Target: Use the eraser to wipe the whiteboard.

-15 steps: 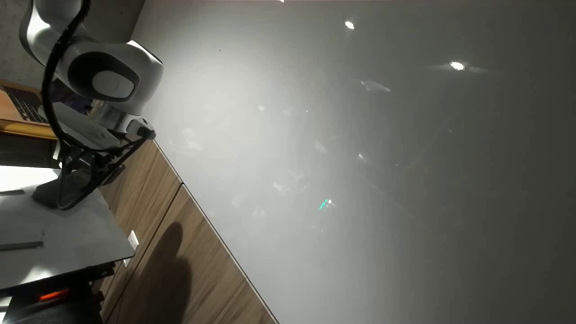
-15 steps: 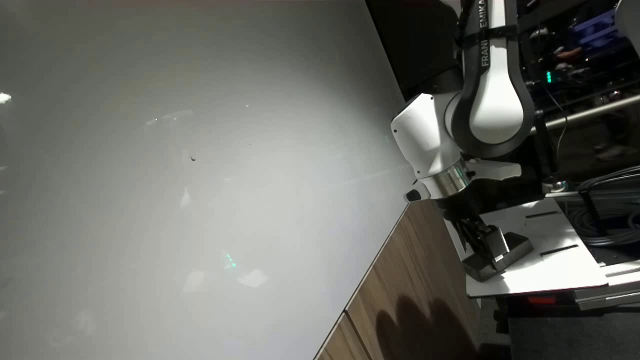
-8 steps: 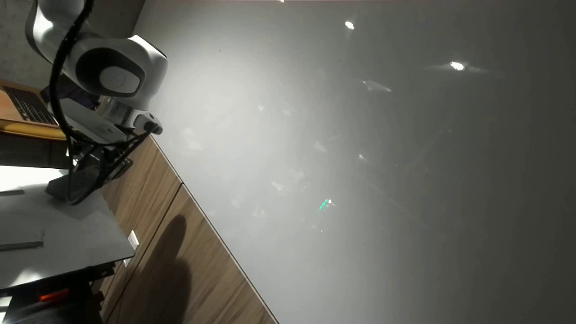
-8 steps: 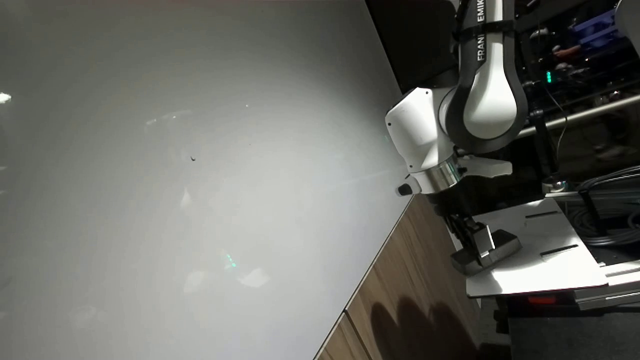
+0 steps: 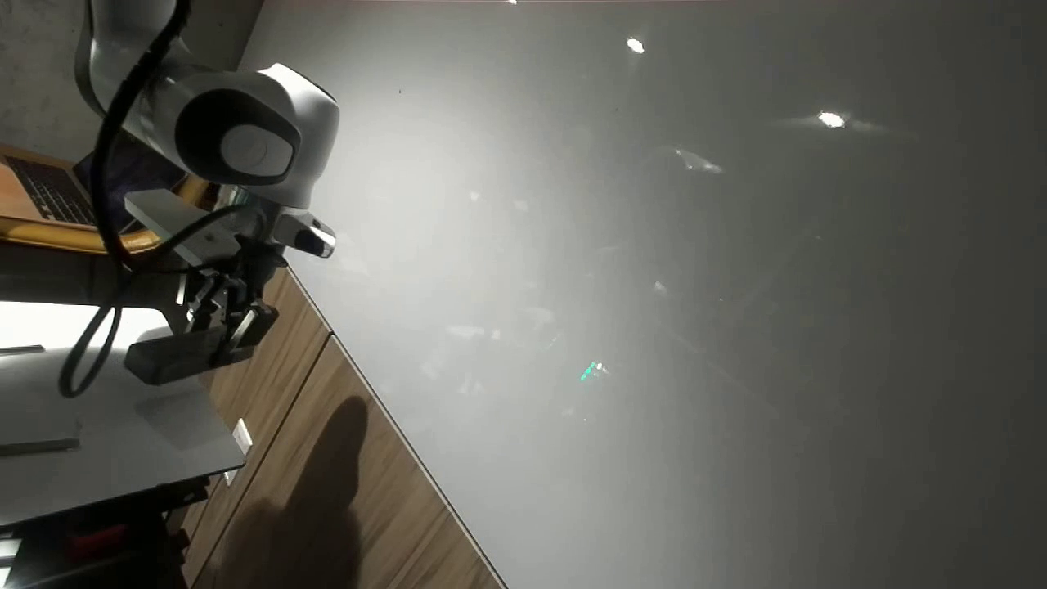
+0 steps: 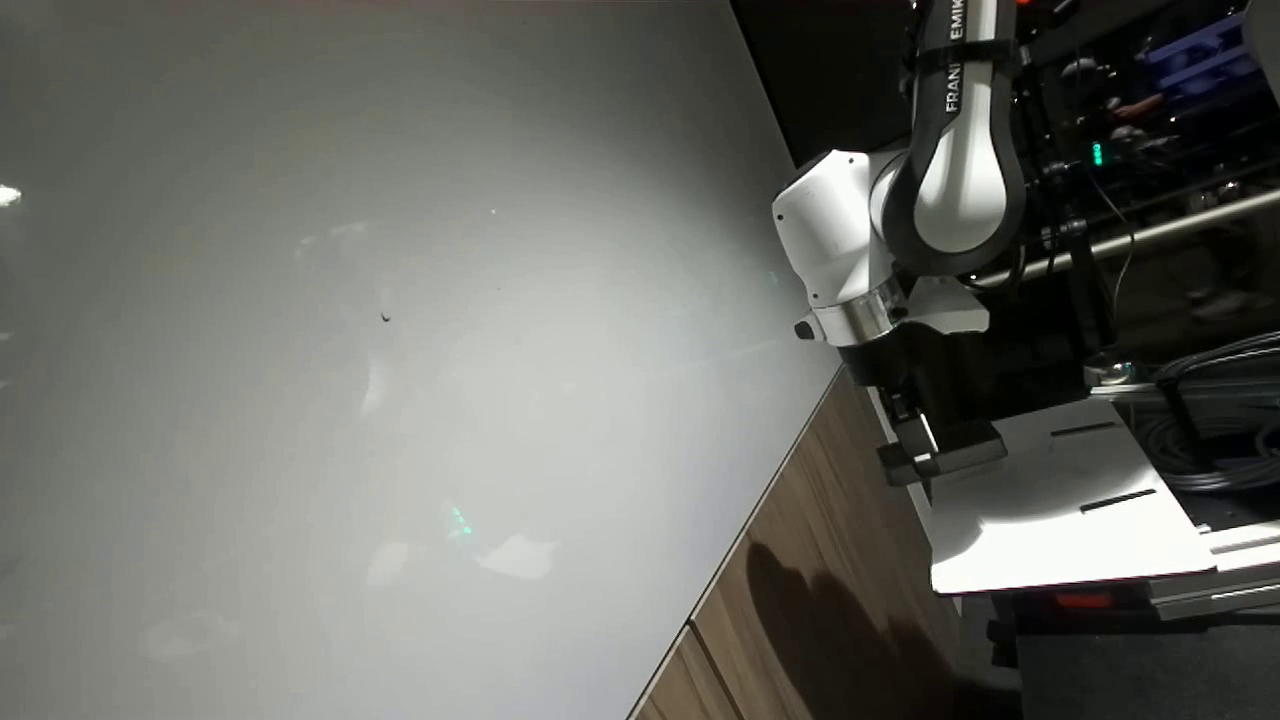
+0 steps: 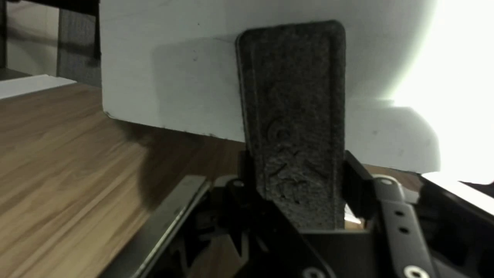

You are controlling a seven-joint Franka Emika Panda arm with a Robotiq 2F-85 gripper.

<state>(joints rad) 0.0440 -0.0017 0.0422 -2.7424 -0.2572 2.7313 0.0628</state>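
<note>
The eraser (image 7: 295, 96), a dark grey oblong block, is held between the two fingers of my gripper (image 7: 298, 175) in the wrist view. The fingers press on its long sides, and its far end sticks out ahead. In both exterior views the eraser (image 5: 176, 357) (image 6: 955, 458) hangs beneath the gripper (image 5: 233, 315) (image 6: 915, 425), above the table and apart from the whiteboard. The whiteboard (image 5: 556, 270) (image 6: 450, 400) is a large glossy grey-white panel with glare spots. A small dark mark (image 6: 386, 317) shows on it.
A small white table (image 5: 123, 433) (image 6: 1060, 510) lies below the eraser. Wooden panels (image 5: 393, 499) (image 6: 830, 540) run under the whiteboard's lower edge. A laptop (image 5: 49, 192) sits behind the arm. A black cable (image 5: 106, 164) loops along the arm.
The arm and the held eraser have risen from the table and moved toward the whiteboard's lower edge. The eraser's tilt has changed slightly. The grip has closed on it.
</note>
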